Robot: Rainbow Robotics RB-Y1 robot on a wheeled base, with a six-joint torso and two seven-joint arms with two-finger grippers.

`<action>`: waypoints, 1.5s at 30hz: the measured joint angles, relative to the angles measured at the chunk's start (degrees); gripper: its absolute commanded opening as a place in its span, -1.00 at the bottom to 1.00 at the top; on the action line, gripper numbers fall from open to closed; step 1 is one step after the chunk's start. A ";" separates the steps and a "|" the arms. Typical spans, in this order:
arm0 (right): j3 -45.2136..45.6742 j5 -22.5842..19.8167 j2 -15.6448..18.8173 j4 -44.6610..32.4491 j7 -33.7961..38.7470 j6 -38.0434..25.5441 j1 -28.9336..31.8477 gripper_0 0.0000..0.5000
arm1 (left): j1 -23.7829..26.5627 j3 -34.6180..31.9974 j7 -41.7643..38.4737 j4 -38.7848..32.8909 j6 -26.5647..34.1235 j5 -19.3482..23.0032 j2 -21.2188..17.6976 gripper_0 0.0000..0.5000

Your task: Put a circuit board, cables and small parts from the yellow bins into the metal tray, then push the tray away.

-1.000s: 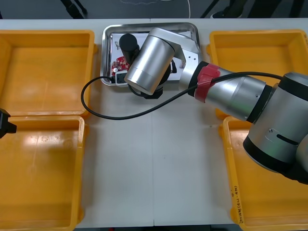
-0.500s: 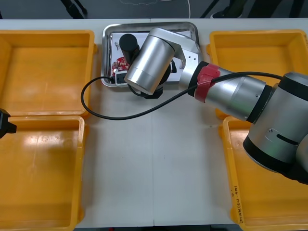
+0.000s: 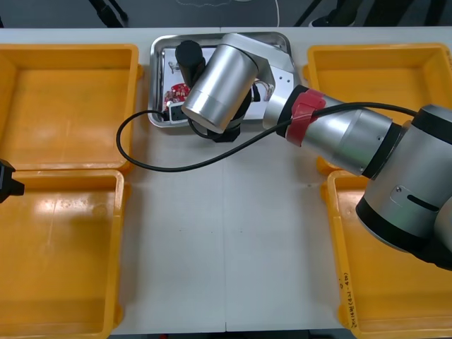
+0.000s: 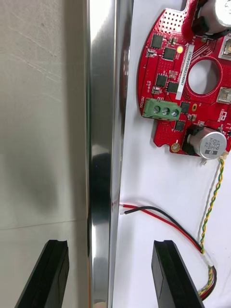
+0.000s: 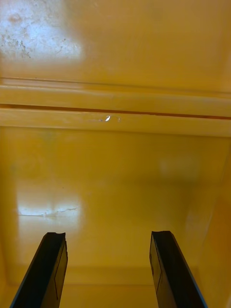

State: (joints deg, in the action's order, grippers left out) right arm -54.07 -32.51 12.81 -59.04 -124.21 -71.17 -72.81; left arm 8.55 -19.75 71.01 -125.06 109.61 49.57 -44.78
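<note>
The metal tray (image 3: pixel 159 44) sits top centre of the front view, with the circuit board (image 4: pixel 168 82) and cables (image 4: pixel 159 216) inside. The right gripper (image 4: pixel 109 245) is spread and empty, its fingers (image 4: pixel 166 274) straddling the tray's near rim, which runs lengthwise between them. Its fingers have just opened. The left gripper (image 3: pixel 6 180) waits, spread, over a yellow bin (image 5: pixel 115 168) at the left edge.

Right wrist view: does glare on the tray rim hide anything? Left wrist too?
Right wrist view: tray rim, straddled by the open right gripper, mirrors bright and dark bands; board, cables evenly lit. Left wrist view: glare patches on the bin beyond the open left gripper.
</note>
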 measured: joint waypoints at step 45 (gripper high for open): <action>23.85 -10.05 6.43 -35.87 15.32 -30.56 12.14 1.00 | -0.01 0.00 0.00 -0.02 0.00 -0.02 0.00 1.00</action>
State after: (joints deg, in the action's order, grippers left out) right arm -30.22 -42.56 19.24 -94.91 -108.89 -101.72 -60.67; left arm 8.54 -19.75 71.01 -125.08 109.61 49.55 -44.78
